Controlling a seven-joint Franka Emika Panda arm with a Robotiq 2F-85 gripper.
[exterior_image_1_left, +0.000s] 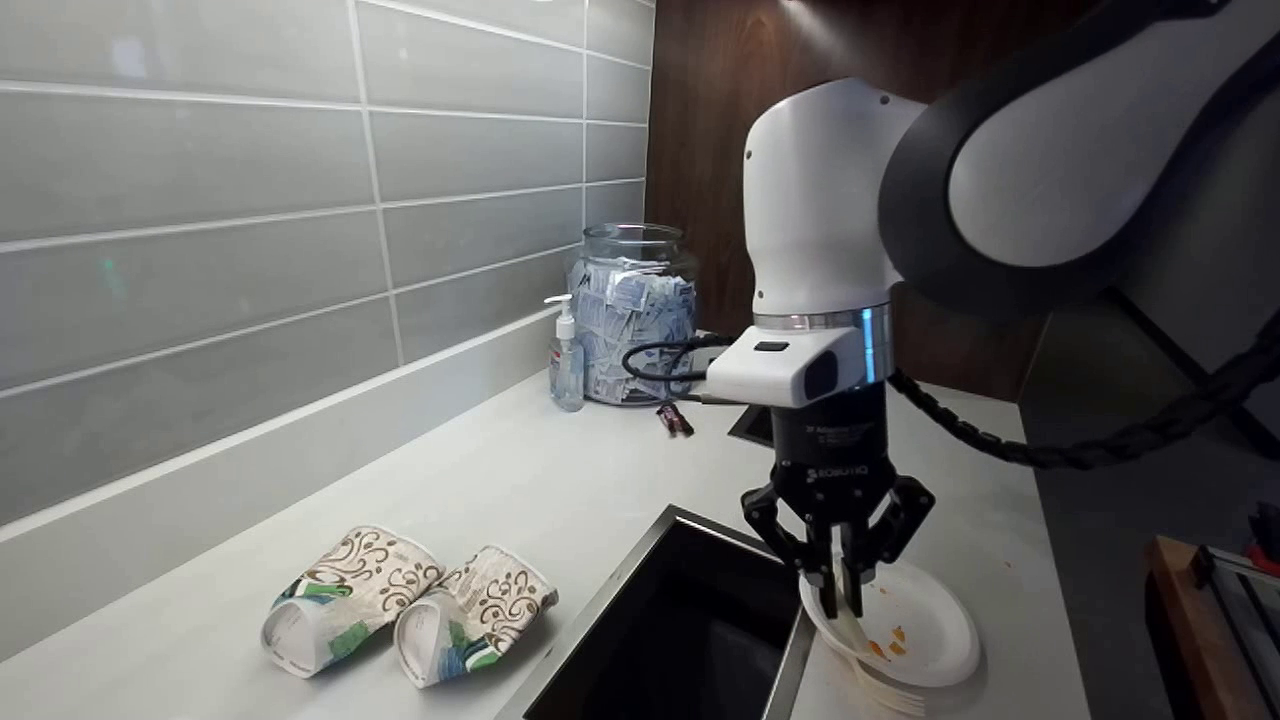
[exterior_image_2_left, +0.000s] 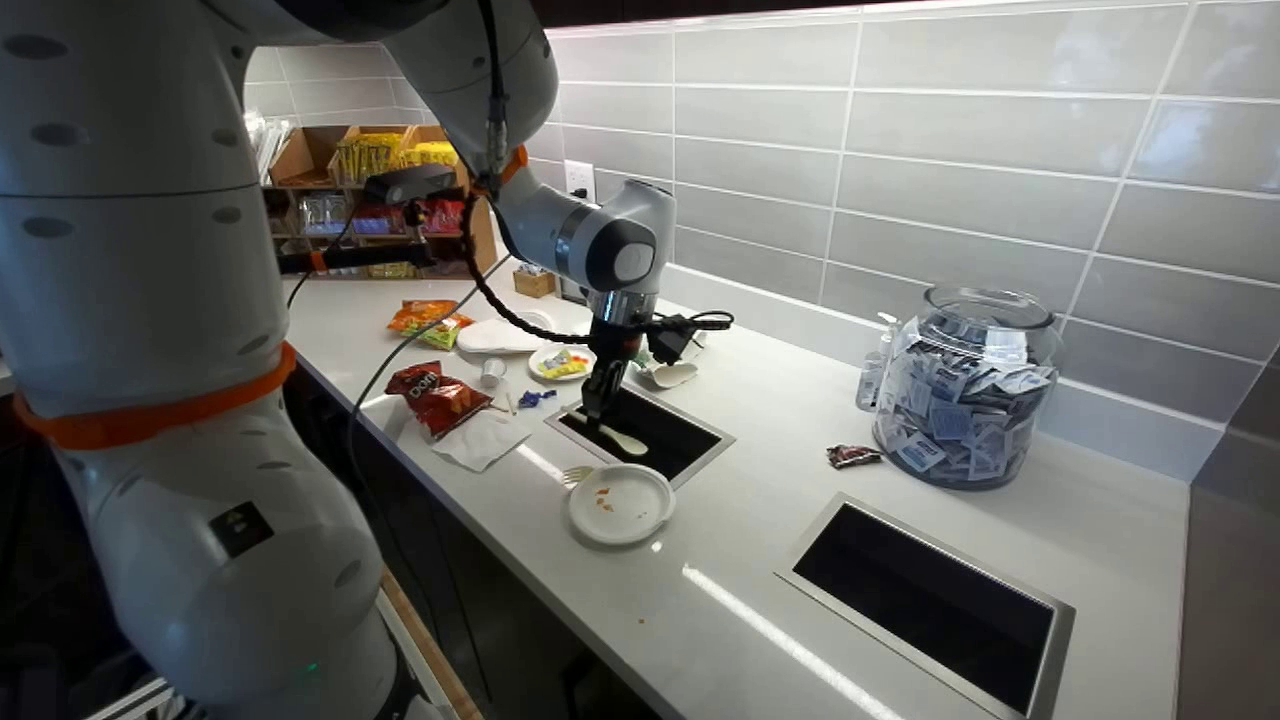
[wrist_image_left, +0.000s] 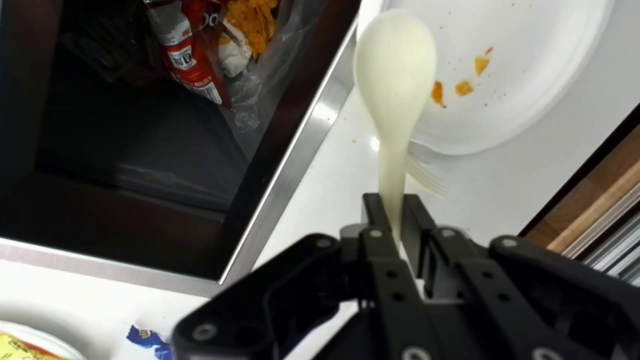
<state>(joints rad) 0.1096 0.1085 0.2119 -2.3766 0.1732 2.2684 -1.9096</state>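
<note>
Spoon (wrist_image_left: 395, 70) sits in my gripper (wrist_image_left: 393, 210), jaws pressed together on its handle, bowl left free beyond the tips. The thin handle seems the natural part for two flat jaws to squeeze; the rounded bowl would probably slip. I hold it off the counter (exterior_image_2_left: 760, 480), as far as I can judge above the narrow stretch between the bin (wrist_image_left: 324, 112) and the plate (wrist_image_left: 530, 105); in the wrist view its bowl covers part of the plate's rim, and its height I cannot tell.

The plate lies flat between the bin's front edge and the counter's front edge, bearing orange crumbs (wrist_image_left: 463, 88), so I take it for a used one. A fork (wrist_image_left: 423, 176) shows its tines at the plate's rim; the rest looks tucked beneath, so the plate may be pinning it.

Two dented paper cups (exterior_image_1_left: 370, 575) lie on their sides between the bin and the counter's back edge, likely because squashed walls stand poorly. A glass jar (exterior_image_1_left: 637, 245) rests by that back edge, a pump bottle (exterior_image_1_left: 567, 370) beside it, perhaps because breakables are safer there.
</note>
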